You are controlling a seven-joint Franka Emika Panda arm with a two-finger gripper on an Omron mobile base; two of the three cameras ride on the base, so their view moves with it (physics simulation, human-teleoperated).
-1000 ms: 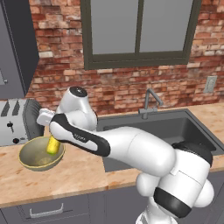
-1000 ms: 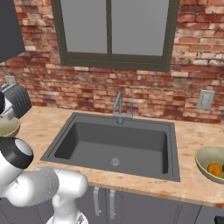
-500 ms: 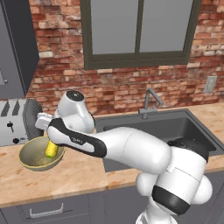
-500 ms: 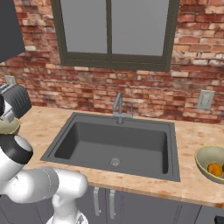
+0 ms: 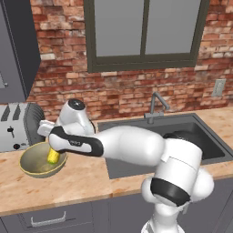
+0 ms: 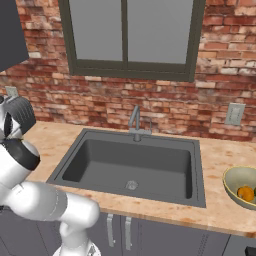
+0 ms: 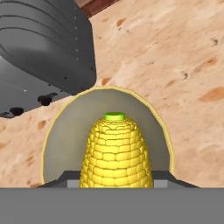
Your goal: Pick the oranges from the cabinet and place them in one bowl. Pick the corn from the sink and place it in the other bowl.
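Observation:
My gripper (image 5: pixel 54 152) is shut on the corn (image 5: pixel 53 158), a yellow cob with a green end, and holds it end-down inside the olive-tan bowl (image 5: pixel 31 169) on the left of the counter. In the hand view the corn (image 7: pixel 116 153) hangs just above the floor of that bowl (image 7: pixel 68 127); I cannot tell whether it touches. The other bowl (image 6: pixel 233 180) stands on the counter right of the sink (image 6: pixel 135 165) with a bright orange (image 6: pixel 245 193) in it. The grey cabinet (image 5: pixel 18 45) hangs at upper left.
A silver toaster (image 5: pixel 13 127) stands right behind the left bowl, close to my hand, and it looms dark in the hand view (image 7: pixel 43 48). The faucet (image 5: pixel 157 102) rises behind the sink (image 5: pixel 182 132). A brick wall and a window close off the back.
My gripper has come down a little and to the left, lowering the corn deeper into the left bowl. It stays shut on the cob.

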